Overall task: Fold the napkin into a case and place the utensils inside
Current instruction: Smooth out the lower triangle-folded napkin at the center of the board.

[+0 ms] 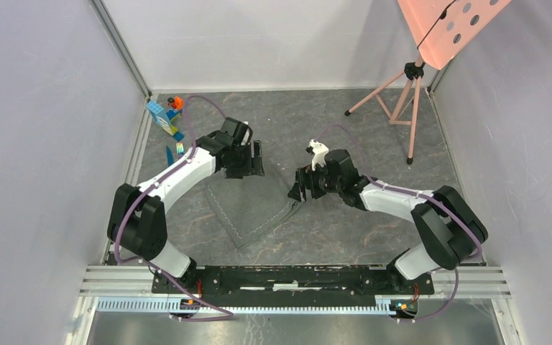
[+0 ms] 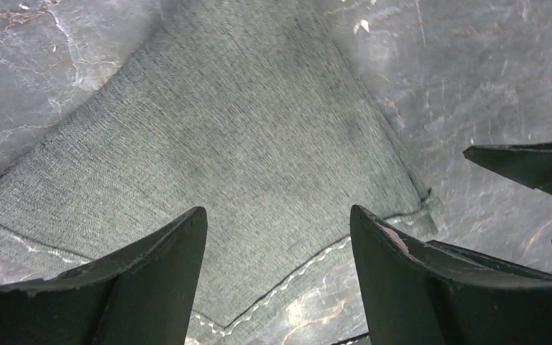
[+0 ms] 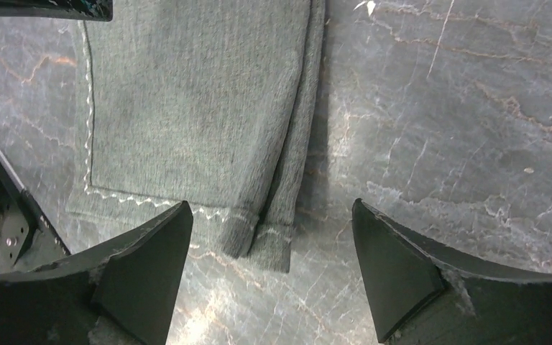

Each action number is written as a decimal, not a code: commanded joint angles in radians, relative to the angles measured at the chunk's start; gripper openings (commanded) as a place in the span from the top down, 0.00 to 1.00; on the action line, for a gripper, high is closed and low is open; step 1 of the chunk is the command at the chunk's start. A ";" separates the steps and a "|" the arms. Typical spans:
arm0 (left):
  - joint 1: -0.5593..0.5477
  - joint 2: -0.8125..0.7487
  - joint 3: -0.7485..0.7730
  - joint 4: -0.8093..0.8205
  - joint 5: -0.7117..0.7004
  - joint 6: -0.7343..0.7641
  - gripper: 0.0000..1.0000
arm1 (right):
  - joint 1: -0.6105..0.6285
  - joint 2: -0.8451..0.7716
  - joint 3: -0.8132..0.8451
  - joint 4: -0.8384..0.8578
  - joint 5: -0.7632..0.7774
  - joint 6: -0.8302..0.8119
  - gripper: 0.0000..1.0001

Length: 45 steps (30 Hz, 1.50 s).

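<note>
The dark grey napkin (image 1: 251, 205) lies on the table between the arms, one layer folded over with a doubled edge on its right side (image 3: 295, 144). My left gripper (image 1: 248, 159) hovers open and empty over its far end; the cloth fills the left wrist view (image 2: 237, 144). My right gripper (image 1: 300, 188) is open and empty just above the napkin's right corner (image 3: 269, 241). The blue knife (image 1: 169, 155) and the shiny-headed fork (image 1: 180, 149) lie at the far left, apart from both grippers.
Blue and orange toy blocks (image 1: 165, 115) stand at the back left by the wall. A pink tripod (image 1: 402, 100) with a pink perforated board (image 1: 449, 25) stands at the back right. Walls close in both sides.
</note>
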 commanded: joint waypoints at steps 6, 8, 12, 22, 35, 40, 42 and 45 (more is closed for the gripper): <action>0.076 -0.001 -0.118 0.259 0.142 -0.132 0.23 | 0.049 0.117 0.069 -0.016 0.073 -0.027 0.17; 0.103 -0.011 -0.141 0.269 0.159 -0.141 0.24 | 0.056 0.119 0.044 -0.020 0.098 -0.034 0.21; 0.139 -0.063 -0.194 0.286 0.174 -0.149 0.24 | 0.054 0.103 -0.032 0.008 0.154 -0.050 0.37; 0.177 -0.140 -0.273 0.298 0.220 -0.169 0.24 | -0.069 0.073 -0.159 0.088 0.124 -0.032 0.84; 0.218 -0.127 -0.368 0.377 0.146 -0.210 0.26 | -0.103 -0.083 -0.070 -0.090 0.091 -0.143 0.34; 0.232 -0.060 -0.389 0.392 0.063 -0.201 0.26 | -0.067 -0.084 -0.022 -0.055 0.024 -0.096 0.34; 0.232 -0.029 -0.402 0.397 0.021 -0.213 0.25 | -0.065 -0.054 -0.043 0.022 -0.034 -0.051 0.40; 0.232 -0.018 -0.425 0.424 -0.005 -0.211 0.27 | -0.068 -0.007 -0.093 0.127 -0.062 -0.013 0.53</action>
